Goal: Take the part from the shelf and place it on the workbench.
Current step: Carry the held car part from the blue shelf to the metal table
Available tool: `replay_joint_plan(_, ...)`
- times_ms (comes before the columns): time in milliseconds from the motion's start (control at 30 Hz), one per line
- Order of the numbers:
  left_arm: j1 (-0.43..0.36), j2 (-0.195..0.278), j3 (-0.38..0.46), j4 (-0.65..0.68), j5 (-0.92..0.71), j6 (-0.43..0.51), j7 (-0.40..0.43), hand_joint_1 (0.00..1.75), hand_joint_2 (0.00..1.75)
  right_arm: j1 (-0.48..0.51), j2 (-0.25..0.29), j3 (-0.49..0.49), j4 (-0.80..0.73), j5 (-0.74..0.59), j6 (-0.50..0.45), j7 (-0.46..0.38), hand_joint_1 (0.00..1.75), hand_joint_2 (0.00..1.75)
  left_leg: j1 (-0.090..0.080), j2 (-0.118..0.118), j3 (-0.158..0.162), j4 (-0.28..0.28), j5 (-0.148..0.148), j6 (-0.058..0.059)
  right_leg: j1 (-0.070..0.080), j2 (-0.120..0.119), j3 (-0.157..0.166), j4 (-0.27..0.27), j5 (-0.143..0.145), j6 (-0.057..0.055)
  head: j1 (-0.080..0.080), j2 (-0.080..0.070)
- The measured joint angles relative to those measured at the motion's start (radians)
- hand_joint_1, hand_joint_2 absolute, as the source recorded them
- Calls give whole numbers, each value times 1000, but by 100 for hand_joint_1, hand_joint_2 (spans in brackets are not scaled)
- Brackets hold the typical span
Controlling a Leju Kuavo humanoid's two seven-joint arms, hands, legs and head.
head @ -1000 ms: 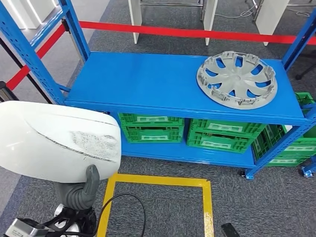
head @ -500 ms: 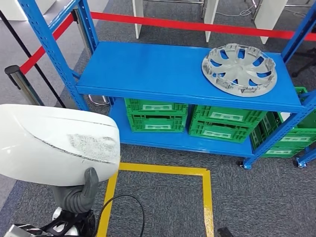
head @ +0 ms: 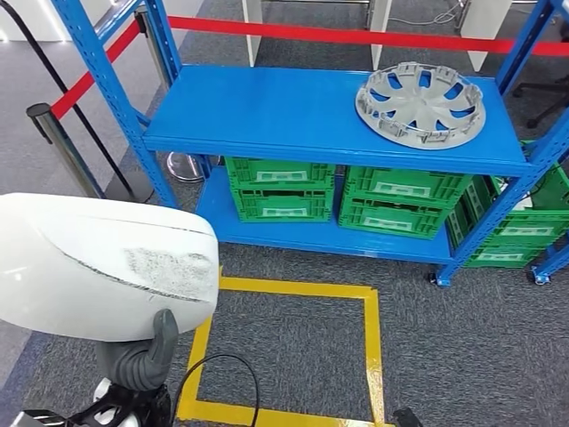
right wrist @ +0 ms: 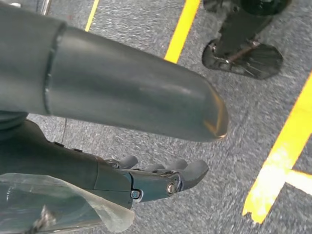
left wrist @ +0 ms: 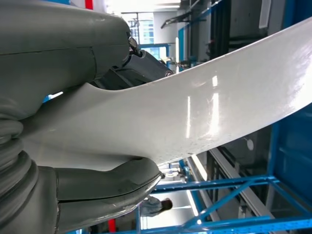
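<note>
Head view: the left hand (head: 138,356) grips a large white curved part (head: 100,267) from beneath, its grey thumb pressed up against the panel's underside near the scuffed grey patch at the part's right end. Left wrist view shows the same hold close up, with thumb (left wrist: 107,185) and darker fingers (left wrist: 143,66) clamped on either face of the glossy white panel, which sweeps well beyond the hand. Well ahead of the held part stands a blue shelf (head: 295,116); a silver hubcap (head: 420,104) lies flat on the top deck's far right, close to the front edge, leaving the rest of that deck bare. On the lower deck, green crates (head: 282,189) sit side by side; what is in them cannot be told. A red barrier tape (head: 376,37) runs behind the shelf. Between hand and shelf lies grey carpet marked with a yellow floor outline (head: 365,294), open room just right of the part. Right wrist view has the right hand (right wrist: 162,178) hanging above the carpet, fingers extended and apart, holding nothing.
</note>
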Motion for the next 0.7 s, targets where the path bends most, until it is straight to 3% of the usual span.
replay_joint_plan(67, -1, 0, 0, -2, -2, 1, -1, 175, 175, 2, 0, 2, 0, 2, 3, -4, 0, 0, -6, 28, 91, -144, 3, 11, 3, -12, -9, 6, 8, 8, 1, 0)
replay_joint_plan(100, -1, 0, 0, -3, -3, 2, -2, 175, 175, 2, 0, 3, 0, 2, 3, -5, 0, 0, -9, 35, 111, -184, -8, 16, 4, -20, -12, 9, 12, 14, 0, 0)
replay_joint_plan(167, -1, 0, 0, -4, -6, 2, -2, 175, 175, 0, 0, 4, 0, 3, 4, -7, 0, 0, -11, 23, 110, -207, -10, 31, 4, -38, -18, 11, 19, 26, 2, 0)
replay_joint_plan(200, 0, 0, 1, -5, -7, 2, -2, 175, 175, -1, 0, 5, 0, 3, 4, -7, 0, 0, -10, 14, 105, -210, -4, 39, 3, -36, -25, 17, 14, 32, 2, 0)
replay_joint_plan(267, -1, -1, 2, -5, -8, 1, -3, 175, 175, -3, 0, 6, 0, 2, 5, -6, 0, 0, -8, 0, 92, -215, 13, 54, 1, -7, -56, 81, -35, 40, 4, 0)
replay_joint_plan(333, -3, -2, 2, -4, -8, 3, -3, 175, 175, -5, 0, 7, 0, 3, 7, -2, 0, 0, -10, -15, 74, -213, 27, 62, 0, 22, -110, 211, -110, 44, 5, 0)
replay_joint_plan(367, -4, -2, 2, -3, -7, 6, -2, 175, 175, -7, 0, 8, 0, 5, 9, 2, 0, 0, -12, -24, 64, -211, 33, 63, 0, 26, -130, 267, -133, 44, 5, 0)
replay_joint_plan(400, -7, -2, 3, -3, -4, 9, -2, 175, 175, -10, 0, 9, 0, 9, 10, 6, 0, 0, -14, -34, 56, -208, 38, 63, 1, 28, -136, 294, -138, 43, 5, 0)
replay_joint_plan(433, -9, -2, 3, -2, -1, 12, -2, 175, 175, -14, 0, 12, 0, 14, 12, 11, 0, 0, -15, -44, 49, -205, 42, 62, 1, 30, -124, 283, -125, 41, 5, 0)
replay_joint_plan(467, -11, -2, 4, -1, 4, 15, -3, 175, 175, -19, -1, 16, -1, 18, 14, 16, 0, 0, -16, -54, 43, -200, 45, 60, 2, 36, -90, 231, -95, 37, 5, 0)
replay_joint_plan(533, -12, -2, 6, -1, 18, 16, -4, 175, 175, -29, -3, 25, -1, 23, 17, 23, 0, 0, -16, -72, 32, -189, 47, 57, 0, 81, -8, 88, -46, 29, 4, 0)
replay_joint_plan(600, -14, -2, 8, -1, 29, 16, -5, 175, 175, -35, -6, 31, -2, 25, 19, 27, 0, 0, -15, -90, 17, -179, 52, 47, -2, 114, 33, 16, -36, 23, 4, 0)
replay_joint_plan(667, -14, -3, 10, -2, 38, 15, -6, 175, 175, -35, -7, 33, -2, 23, 20, 28, 0, 0, -13, -113, 5, -177, 61, 34, -2, 99, 36, 11, -34, 18, 4, 0)
replay_joint_plan(700, -13, -3, 11, -2, 41, 13, -6, 175, 175, -36, -7, 34, -2, 22, 21, 28, 0, 0, -14, -114, 0, -172, 60, 28, -4, 86, 36, 9, -30, 14, 4, 0)
